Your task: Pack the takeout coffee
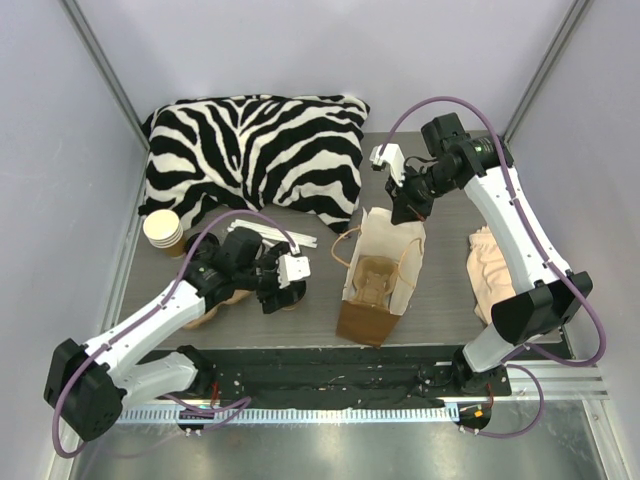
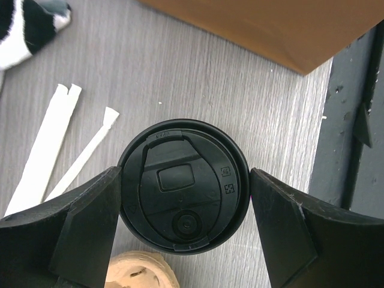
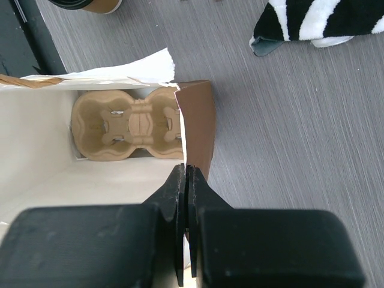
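Takeout coffee (image 2: 180, 204), kraft cup under glossy round black lid, embossed marks illegible, stands near front edge of grey woodgrain table (image 2: 240, 90); left gripper (image 2: 185, 177) spread wide astride lid, grip indeterminate; right gripper (image 3: 185, 171) pinched tight on rim of paper bag (image 3: 201, 126).

Nothing is legible; embossed marks on the lid of the takeout coffee (image 2: 183, 186) are too small.

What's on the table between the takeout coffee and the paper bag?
Nothing: the left wrist view shows bare table between the takeout coffee and paper bag.
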{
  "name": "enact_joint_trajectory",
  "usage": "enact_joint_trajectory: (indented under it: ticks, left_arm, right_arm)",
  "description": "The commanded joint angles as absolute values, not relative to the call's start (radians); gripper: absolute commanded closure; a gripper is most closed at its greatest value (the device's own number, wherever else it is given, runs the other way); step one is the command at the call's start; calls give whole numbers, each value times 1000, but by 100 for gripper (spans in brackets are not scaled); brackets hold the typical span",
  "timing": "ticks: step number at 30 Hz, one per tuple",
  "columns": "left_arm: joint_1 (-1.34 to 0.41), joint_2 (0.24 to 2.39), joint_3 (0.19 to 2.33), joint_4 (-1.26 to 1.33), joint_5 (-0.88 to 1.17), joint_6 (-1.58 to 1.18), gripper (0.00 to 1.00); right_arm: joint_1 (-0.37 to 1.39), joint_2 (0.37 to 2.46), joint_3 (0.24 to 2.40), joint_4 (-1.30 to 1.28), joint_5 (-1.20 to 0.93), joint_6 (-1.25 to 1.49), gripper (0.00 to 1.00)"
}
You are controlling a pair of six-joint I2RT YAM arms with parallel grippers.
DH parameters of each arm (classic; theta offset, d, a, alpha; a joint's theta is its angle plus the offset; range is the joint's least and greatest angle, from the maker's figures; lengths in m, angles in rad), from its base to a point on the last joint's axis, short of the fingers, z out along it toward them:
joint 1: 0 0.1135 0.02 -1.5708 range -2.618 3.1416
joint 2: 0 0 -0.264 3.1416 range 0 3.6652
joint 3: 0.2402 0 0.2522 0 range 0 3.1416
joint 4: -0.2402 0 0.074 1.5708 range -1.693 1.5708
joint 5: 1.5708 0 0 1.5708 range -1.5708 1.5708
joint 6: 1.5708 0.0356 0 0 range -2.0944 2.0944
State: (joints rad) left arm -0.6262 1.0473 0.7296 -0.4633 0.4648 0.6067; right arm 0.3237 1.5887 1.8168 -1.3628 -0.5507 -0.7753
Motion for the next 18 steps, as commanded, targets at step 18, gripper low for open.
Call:
enact_joint_trajectory:
  ticks: [18]
  left_arm:
    - [-624, 1066, 821, -561, 422, 606, 0]
  right_arm:
    - [336, 1589, 1852, -1404, -572, -762, 99]
